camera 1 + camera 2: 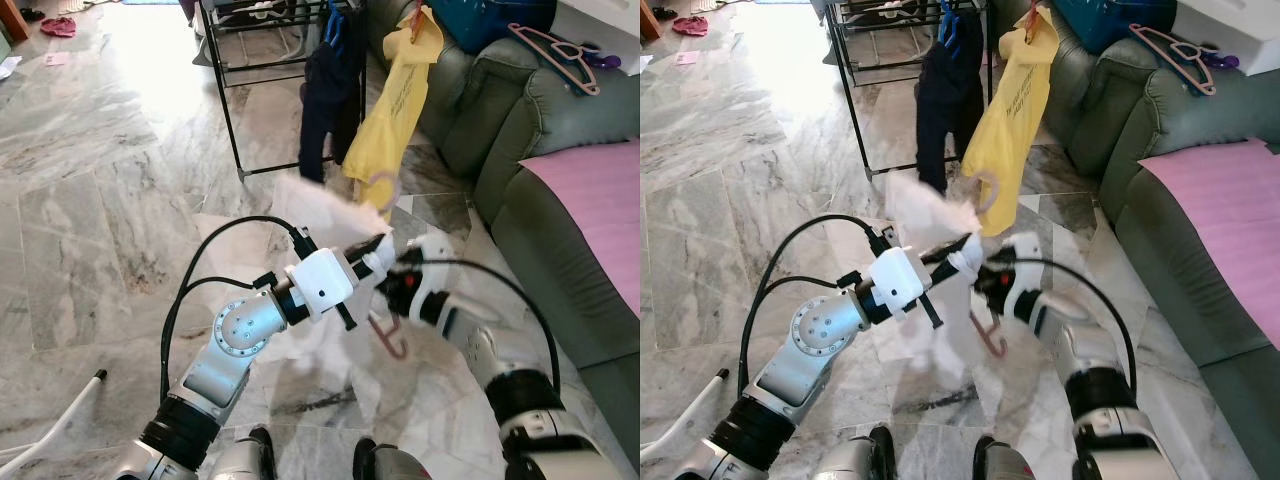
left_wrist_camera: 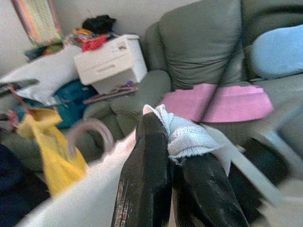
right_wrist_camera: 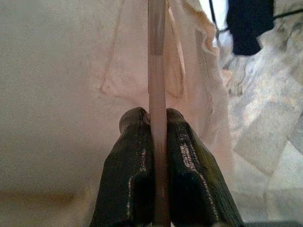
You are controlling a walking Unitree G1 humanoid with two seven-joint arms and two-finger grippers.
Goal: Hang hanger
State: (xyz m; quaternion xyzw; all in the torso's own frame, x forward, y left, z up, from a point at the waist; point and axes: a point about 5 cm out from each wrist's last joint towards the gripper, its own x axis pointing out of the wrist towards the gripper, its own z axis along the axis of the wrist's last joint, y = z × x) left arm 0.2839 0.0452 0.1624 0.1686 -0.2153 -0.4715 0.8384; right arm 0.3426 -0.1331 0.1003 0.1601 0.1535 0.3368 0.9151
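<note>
The right gripper (image 3: pixel 158 142) has its fingers tight on a thin pink plastic hanger (image 3: pixel 156 56) — so it won't slip. The left gripper (image 2: pixel 173 146) pinches the white cloth shirt (image 2: pixel 187 137) beside it, keeping it on.

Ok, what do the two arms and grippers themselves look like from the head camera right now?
Both arms are silver metal with black bands at the joints. The left arm has a round silver elbow joint ringed with bolts, a white boxy wrist housing and looping black cables. The right arm also trails a black cable. The left gripper and right gripper each have two long, textured black fingers.
</note>
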